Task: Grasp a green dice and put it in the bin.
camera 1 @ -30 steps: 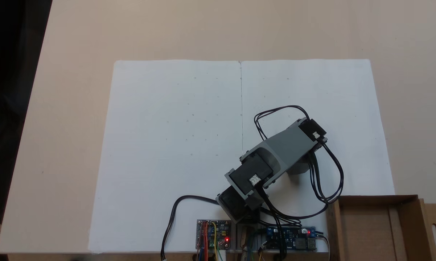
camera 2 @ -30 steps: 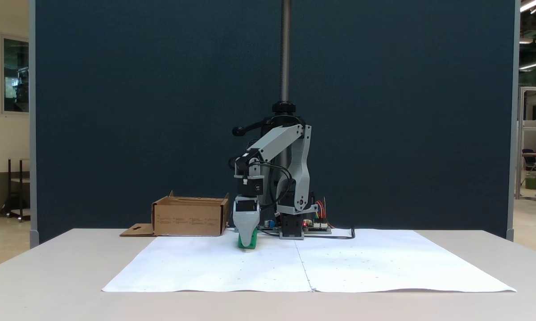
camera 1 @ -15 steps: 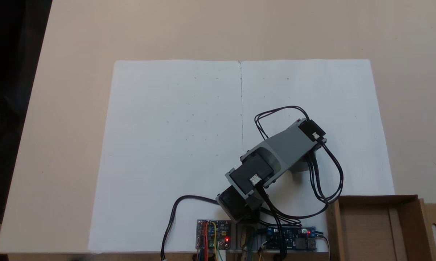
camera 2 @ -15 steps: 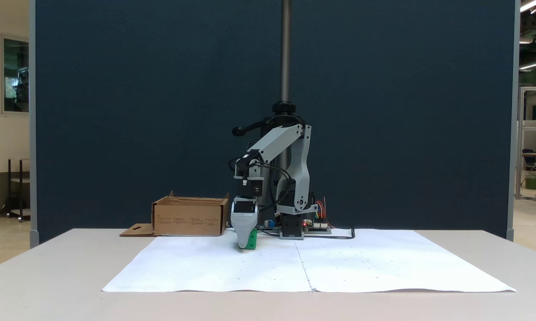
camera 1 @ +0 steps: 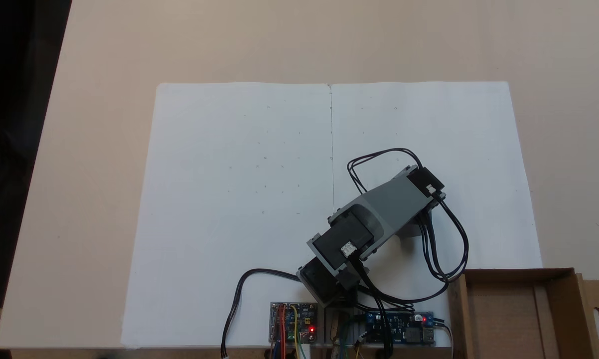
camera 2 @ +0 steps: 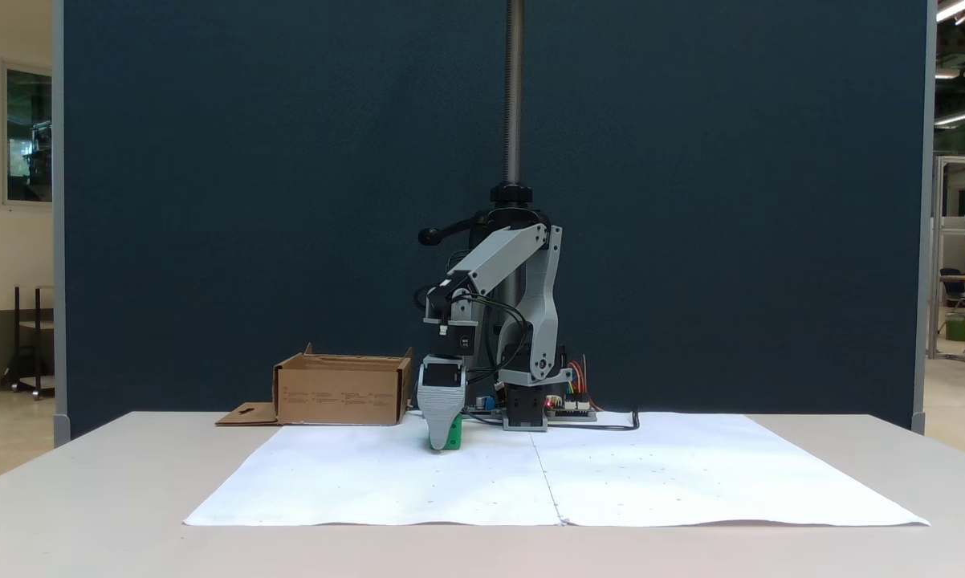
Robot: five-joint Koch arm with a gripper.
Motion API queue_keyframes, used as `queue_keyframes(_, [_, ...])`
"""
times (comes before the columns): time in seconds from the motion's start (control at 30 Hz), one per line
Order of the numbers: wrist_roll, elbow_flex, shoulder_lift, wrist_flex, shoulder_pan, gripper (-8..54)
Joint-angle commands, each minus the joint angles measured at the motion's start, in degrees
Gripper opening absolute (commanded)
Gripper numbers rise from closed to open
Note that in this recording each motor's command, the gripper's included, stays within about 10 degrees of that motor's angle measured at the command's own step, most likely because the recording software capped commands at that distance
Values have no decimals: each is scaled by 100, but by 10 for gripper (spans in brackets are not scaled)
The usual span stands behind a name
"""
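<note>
Lying across the near part of the bench [camera 2: 89, 498], a white paper sheet [camera 2: 627, 482] fills the lower centre of the frame. Farther back, left of centre, the pincer [camera 2: 441, 443] points straight down, its tip low over the sheet with the green dice [camera 2: 452, 437] at it; whether it grips the dice, I cannot tell. Beyond, to the left, stands the bin [camera 2: 342, 391].

A dark blue partition [camera 2: 290, 201] spans the frame's middle behind a pale table [camera 2: 89, 514]. At far left stand a cream wall [camera 2: 9, 241] and window [camera 2: 26, 132]; ceiling lights [camera 2: 960, 10] glow upper right.
</note>
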Motion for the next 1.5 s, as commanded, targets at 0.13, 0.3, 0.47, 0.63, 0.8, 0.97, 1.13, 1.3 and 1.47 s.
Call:
queue_keyframes(0.13, [-466,79,97,-439,70,224])
queue_keyframes(0.3, [-466,97,97,-483,70,223])
queue_keyframes(0.47, [-466,114,105,-765,70,121])
queue_keyframes(0.63, [-308,114,176,-1011,0,121])
queue_keyframes(0.8, [387,35,545,-1187,-149,121])
queue_keyframes(0.97, [1396,-176,1318,-1248,-369,121])
queue_keyframes(1.13, [2354,-413,2013,-1239,-422,121])
queue_keyframes(1.3, [3287,-1072,2215,-1055,-97,121])
queue_keyframes(1.47, [4219,-2988,1494,-457,1099,121])
